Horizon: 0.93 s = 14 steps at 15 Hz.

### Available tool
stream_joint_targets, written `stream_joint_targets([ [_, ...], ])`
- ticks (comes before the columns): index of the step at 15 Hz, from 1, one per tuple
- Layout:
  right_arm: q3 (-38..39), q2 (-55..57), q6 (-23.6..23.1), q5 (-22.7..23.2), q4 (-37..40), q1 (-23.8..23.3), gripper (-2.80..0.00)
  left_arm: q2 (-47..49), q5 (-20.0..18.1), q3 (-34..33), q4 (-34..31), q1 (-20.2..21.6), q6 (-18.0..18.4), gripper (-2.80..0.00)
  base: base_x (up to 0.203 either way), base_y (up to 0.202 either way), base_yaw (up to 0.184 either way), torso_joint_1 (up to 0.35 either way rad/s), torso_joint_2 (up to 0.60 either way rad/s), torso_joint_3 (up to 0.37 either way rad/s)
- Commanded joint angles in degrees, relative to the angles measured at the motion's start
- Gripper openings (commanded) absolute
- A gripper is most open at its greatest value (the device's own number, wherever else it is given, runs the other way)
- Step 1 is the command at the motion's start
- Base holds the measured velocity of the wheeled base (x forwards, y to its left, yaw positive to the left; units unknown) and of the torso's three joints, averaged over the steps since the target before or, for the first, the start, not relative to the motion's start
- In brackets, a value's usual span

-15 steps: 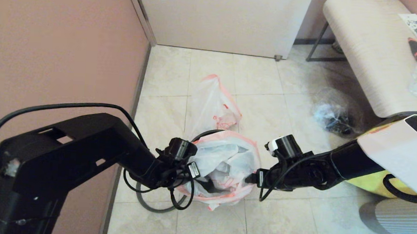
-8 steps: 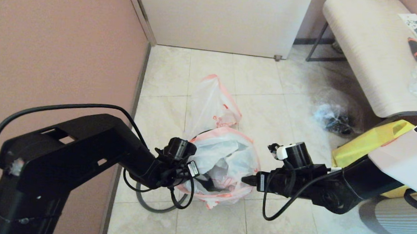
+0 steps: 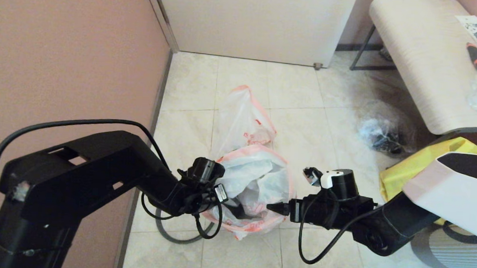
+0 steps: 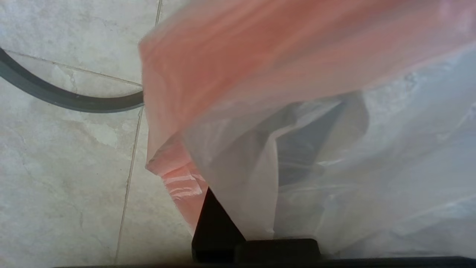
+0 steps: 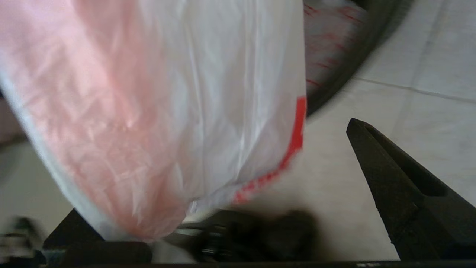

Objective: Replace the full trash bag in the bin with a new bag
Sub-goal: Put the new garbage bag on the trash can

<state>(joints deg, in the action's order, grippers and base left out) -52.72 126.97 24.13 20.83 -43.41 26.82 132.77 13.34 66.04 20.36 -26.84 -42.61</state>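
Right hand (image 3: 273, 207) spread wide, swung in against near-right pink-orange rim of full trash bag (image 3: 256, 184) since a second ago; rim now between fingers (image 5: 394, 186), not yet pinched. Left hand (image 3: 234, 209) unmoved, clamped narrow on opposite rim. Bag seated in bin (image 3: 164, 228) on floor; new bag (image 3: 243, 118) just behind. Two-handed lift likely next.

3 plastic bags: 1 full trash bag (image 3: 256, 188) w/ pink-orange rim, 1 new bag (image 3: 245, 120) w/ red print on the floor behind it, 1 clear bag (image 3: 379, 131) w/ dark lumps. 1 grey ring (image 3: 176, 235), 1 yellow tote (image 3: 416, 166), 1 surface (image 3: 426, 58). 2 hands: left hand (image 3: 234, 207), right hand (image 3: 275, 207).
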Motion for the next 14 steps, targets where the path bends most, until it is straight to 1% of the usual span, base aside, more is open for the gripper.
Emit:
stream_joint_targets([
  [1,0.5,3.7,-5.1,0.4,-0.5,-2.0,0.00,0.1,0.1,0.1,0.1,0.1,-0.4,-2.80,0.000,0.000,0.000,0.000,0.00,0.000],
  [2,2.3,2.7,-4.9,1.3,-0.9,-2.3,0.00,0.3,0.2,0.4,0.0,0.1,-0.3,-2.80,0.000,0.000,0.000,0.000,0.00,0.000],
  [3,4.3,1.5,-4.6,4.2,-2.5,-2.9,0.00,0.9,0.7,0.6,0.0,0.1,-0.2,-2.80,0.000,0.000,0.000,0.000,0.00,0.000],
  [4,6.1,1.0,-4.0,7.8,-5.9,-3.8,0.00,1.3,1.5,1.1,-0.4,0.0,0.0,-2.80,0.000,0.000,0.000,0.000,0.00,0.000],
  [6,8.4,1.1,-2.2,11.1,-11.6,-5.4,0.00,2.0,2.0,1.4,-0.4,0.0,0.9,-2.80,0.000,0.000,0.000,0.000,0.00,0.000],
  [7,9.4,1.0,-0.2,12.9,-14.0,-6.0,0.00,2.4,2.1,1.7,-0.6,0.0,1.0,-2.80,0.000,0.000,0.000,0.000,0.00,0.000],
  [8,10.3,0.6,1.8,15.3,-16.5,-6.4,0.00,3.3,2.8,3.0,-1.9,-0.1,1.1,-2.80,0.000,0.000,0.000,0.000,0.00,0.000],
  [9,10.5,0.4,2.9,16.8,-19.1,-6.6,0.00,4.0,4.0,4.6,-5.0,-0.2,1.2,-2.80,0.000,0.000,0.000,0.000,0.00,0.000],
  [10,10.3,0.7,4.0,17.5,-21.0,-6.7,0.00,4.7,4.7,5.7,-7.1,-0.4,1.2,-2.80,0.000,0.000,0.000,0.000,0.00,0.000],
  [11,10.0,1.0,5.0,18.0,-22.6,-6.7,0.00,4.7,4.8,5.8,-7.4,-0.4,1.2,-2.80,0.000,0.000,0.000,0.000,0.00,0.000],
  [13,10.2,1.1,8.4,19.2,-25.9,-6.6,0.00,4.8,4.8,5.9,-7.4,-0.4,1.2,-2.80,0.000,0.000,0.000,0.000,0.00,0.000],
  [14,10.8,0.7,8.9,19.3,-26.2,-6.4,0.00,4.7,4.8,5.9,-7.4,-0.4,1.1,-2.80,0.000,0.000,0.000,0.000,0.00,0.000],
])
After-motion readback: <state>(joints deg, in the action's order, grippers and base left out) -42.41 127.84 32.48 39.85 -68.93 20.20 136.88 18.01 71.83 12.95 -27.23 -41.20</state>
